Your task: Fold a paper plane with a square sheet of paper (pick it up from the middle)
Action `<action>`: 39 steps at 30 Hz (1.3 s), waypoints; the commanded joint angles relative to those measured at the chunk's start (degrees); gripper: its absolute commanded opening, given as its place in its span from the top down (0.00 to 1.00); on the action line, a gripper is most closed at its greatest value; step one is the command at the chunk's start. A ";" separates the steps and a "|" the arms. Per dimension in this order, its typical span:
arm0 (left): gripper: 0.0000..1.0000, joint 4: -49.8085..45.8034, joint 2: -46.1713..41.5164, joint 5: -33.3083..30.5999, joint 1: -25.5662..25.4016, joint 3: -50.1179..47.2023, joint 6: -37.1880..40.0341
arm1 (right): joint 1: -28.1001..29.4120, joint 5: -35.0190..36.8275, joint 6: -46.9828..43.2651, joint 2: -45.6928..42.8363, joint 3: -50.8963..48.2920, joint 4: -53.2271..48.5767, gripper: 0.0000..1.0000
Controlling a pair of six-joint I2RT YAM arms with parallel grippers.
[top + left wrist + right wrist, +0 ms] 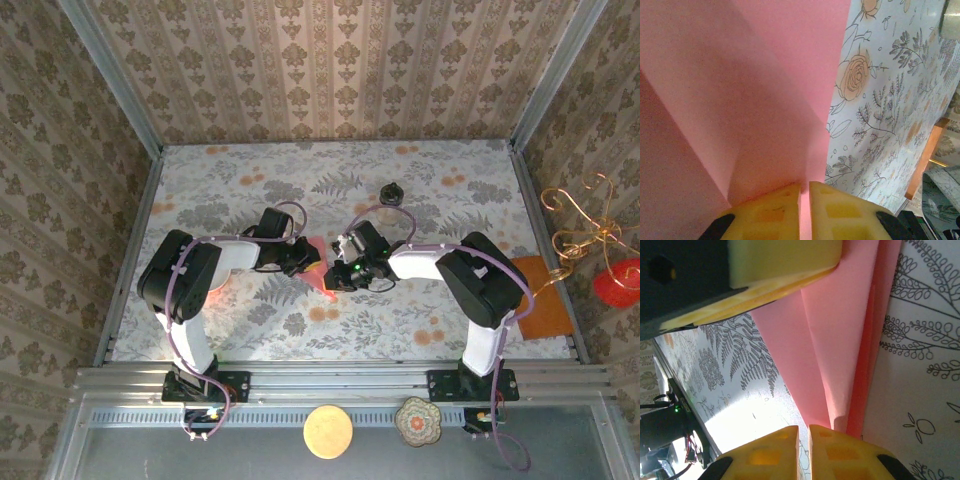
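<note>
Left gripper pinches the paper by its edge. Right gripper, narrowed and seemingly empty, sits at the paper's pointed end. The crease runs straight away from it.

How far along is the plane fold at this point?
Done: the pink paper already carries several creases and overlapped layers. In hand: the left tool is shut on its edge, and the right tool sits closed at the folded corner. Still to do: it does not yet look like a narrow dart.
</note>
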 commanded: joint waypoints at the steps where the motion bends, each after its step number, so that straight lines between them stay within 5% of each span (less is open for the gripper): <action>1: 0.85 -1.85 0.70 -0.13 -0.34 1.06 0.92 | -0.08 -0.17 -0.77 1.38 1.15 -1.47 0.84; 26: 0.85 -3.46 2.08 -0.36 -0.34 1.50 1.54 | -0.11 0.99 -1.67 3.16 1.07 -4.46 0.83; 32: 0.86 -3.63 2.38 -0.13 -0.34 1.59 1.62 | -1.27 -0.70 2.32 -4.91 -2.57 3.29 0.79; 39: 0.86 -3.79 2.45 -0.22 -0.29 1.50 1.71 | -2.22 5.85 2.89 -10.42 -2.46 -0.95 0.79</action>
